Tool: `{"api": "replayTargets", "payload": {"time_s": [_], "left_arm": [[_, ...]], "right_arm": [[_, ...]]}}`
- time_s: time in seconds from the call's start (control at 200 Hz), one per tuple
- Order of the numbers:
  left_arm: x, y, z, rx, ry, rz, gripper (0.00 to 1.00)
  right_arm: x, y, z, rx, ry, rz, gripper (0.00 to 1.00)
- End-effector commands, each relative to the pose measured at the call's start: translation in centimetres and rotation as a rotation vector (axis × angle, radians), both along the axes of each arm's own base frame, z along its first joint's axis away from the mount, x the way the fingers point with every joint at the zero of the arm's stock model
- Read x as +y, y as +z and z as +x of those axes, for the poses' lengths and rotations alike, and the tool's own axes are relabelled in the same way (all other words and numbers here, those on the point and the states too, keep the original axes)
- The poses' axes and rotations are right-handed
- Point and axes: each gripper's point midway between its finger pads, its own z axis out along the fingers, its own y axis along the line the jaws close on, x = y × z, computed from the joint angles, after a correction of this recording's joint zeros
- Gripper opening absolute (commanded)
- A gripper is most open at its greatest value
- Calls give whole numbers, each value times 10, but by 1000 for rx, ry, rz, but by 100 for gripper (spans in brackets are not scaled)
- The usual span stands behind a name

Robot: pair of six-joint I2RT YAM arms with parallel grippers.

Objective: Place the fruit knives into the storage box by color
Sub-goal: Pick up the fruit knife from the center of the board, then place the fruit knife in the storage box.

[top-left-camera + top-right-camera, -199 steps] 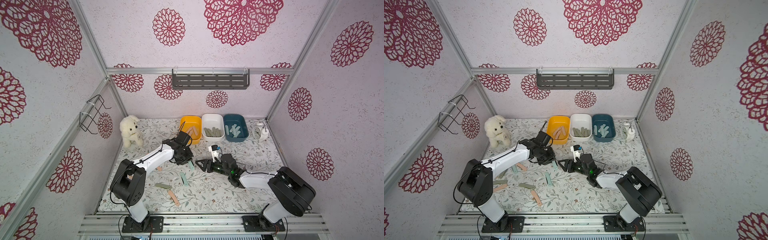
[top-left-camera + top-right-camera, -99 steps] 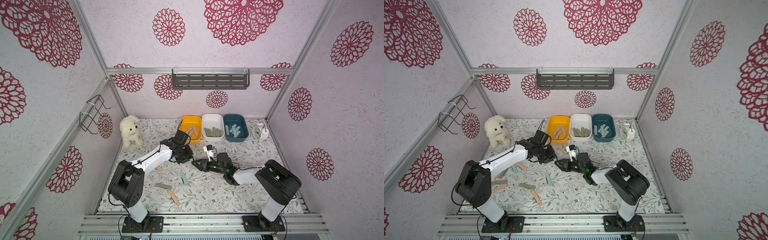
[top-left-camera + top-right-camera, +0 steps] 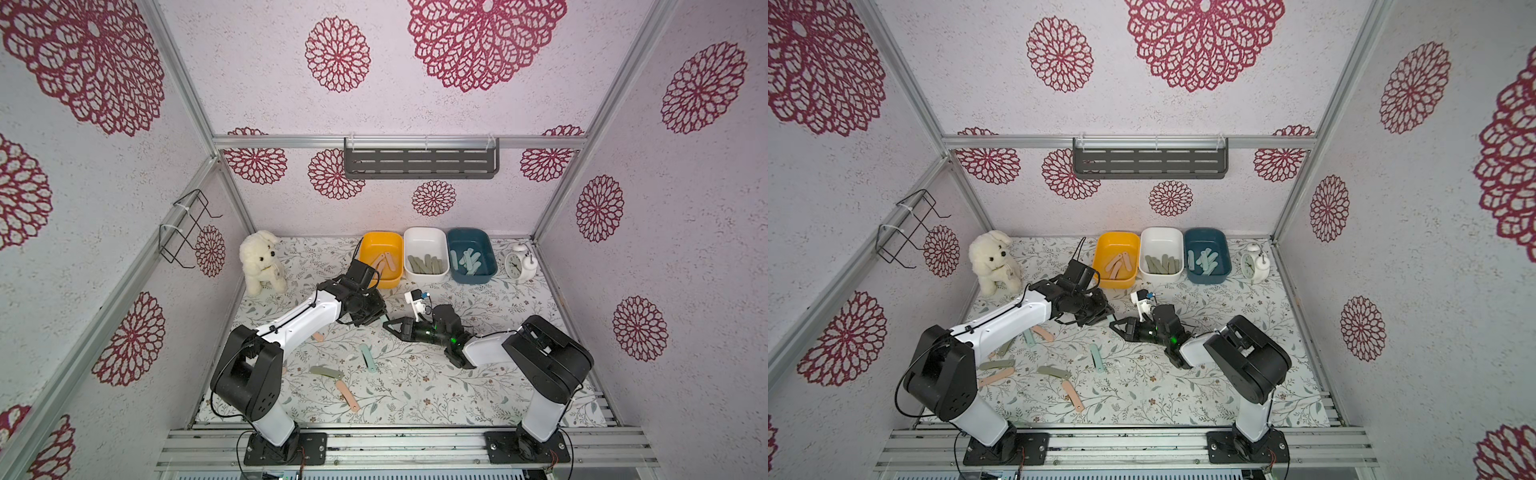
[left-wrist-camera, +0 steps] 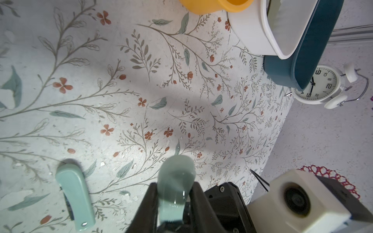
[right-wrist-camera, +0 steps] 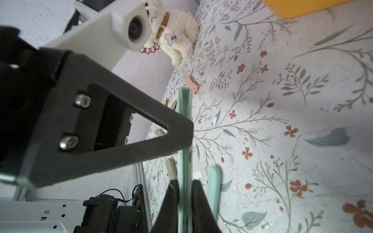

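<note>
Use the wrist views to check the grip. In both top views the left gripper (image 3: 379, 316) and right gripper (image 3: 390, 325) meet tip to tip just in front of the yellow tub (image 3: 370, 249), on the side toward the arm bases. What sits between them there is too small to read.

The left wrist view shows the mint knife (image 4: 175, 177) by its flat face. It is pinched between the left gripper's fingers (image 4: 147, 205), with its rounded end out past the tips. The right wrist view shows the same knife (image 5: 184, 100) on its thin edge, clamped between the right gripper's fingers (image 5: 201, 205). Its long axis runs straight out from them. One black finger of the left gripper lies across it partway along, and the far end aims toward the toy dog (image 5: 177, 38). Both grippers are closed on this one knife.

The white tub (image 3: 424, 241) stands just beside the yellow tub and holds olive knives (image 3: 426, 264). The teal tub (image 3: 469, 240) comes next and holds mint knives (image 3: 467, 259). The yellow tub holds pink knives (image 3: 384, 262).

The right arm's white camera housing (image 3: 415, 300) stands between the held knife and the teal tub. Farther in front of the yellow tub, a loose mint knife (image 3: 368, 358), a loose olive knife (image 3: 325, 371) and a loose pink knife (image 3: 347, 395) lie flat on the table.
</note>
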Motion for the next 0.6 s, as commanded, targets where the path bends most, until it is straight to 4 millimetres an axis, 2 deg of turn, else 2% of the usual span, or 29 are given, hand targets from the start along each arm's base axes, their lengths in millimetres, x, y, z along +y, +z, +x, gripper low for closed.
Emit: {"api": "replayTargets", "payload": {"time_s": [0.0, 0.075, 0.18, 0.31, 0.41, 0.515, 0.595], "left_arm": [[1, 9, 3, -28, 10, -24, 18], [-1, 12, 4, -40, 2, -28, 27], [2, 19, 5, -59, -14, -4, 55], [6, 38, 10, -134, -71, 12, 81], [28, 55, 18, -175, -79, 89, 99], [40, 67, 27, -196, -102, 136, 97], [43, 67, 34, -186, -122, 170, 97]], "right_arm": [[4, 18, 6, -45, 6, 29, 0], [2, 18, 7, -42, -4, 18, 0], [-10, 19, 16, -41, -50, -14, 0], [-45, 21, 39, -37, -142, -42, 0], [-80, 25, 61, -50, -236, -93, 0], [-124, 35, 92, -74, -347, -160, 0], [-159, 39, 118, -72, -439, -236, 0]]}}
